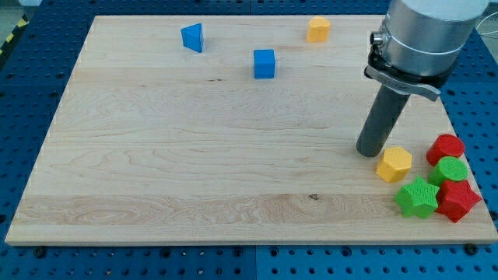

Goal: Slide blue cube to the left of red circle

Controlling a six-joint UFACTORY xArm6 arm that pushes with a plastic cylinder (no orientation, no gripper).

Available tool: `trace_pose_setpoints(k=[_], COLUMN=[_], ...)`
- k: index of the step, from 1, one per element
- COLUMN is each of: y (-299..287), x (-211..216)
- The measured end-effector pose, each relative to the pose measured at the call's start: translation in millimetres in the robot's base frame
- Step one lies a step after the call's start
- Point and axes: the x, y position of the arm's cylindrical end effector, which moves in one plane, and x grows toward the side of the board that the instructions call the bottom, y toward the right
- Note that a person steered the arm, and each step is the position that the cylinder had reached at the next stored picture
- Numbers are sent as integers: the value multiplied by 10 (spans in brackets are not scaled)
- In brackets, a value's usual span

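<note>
The blue cube sits near the view's top, middle of the wooden board. The red circle lies at the view's right edge, far from the cube. My tip rests on the board just left of a yellow hexagon block, close to it, and left of the red circle. The tip is far to the lower right of the blue cube.
A blue triangular block lies at the top left of the cube. A yellow block lies at the top. A green round block, a green star and a red star cluster at the lower right.
</note>
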Motion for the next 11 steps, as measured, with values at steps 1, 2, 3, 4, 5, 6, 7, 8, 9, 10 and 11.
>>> trace_pose_setpoints(k=[1, 2, 3, 4, 5, 6, 7, 8, 9, 10, 11], y=[165, 243, 243, -30, -599, -1256, -1993, -2325, -2199, -1703, -1272], x=[74, 75, 75, -198, -594, -892, -1131, -1525, -1695, -1720, -1880])
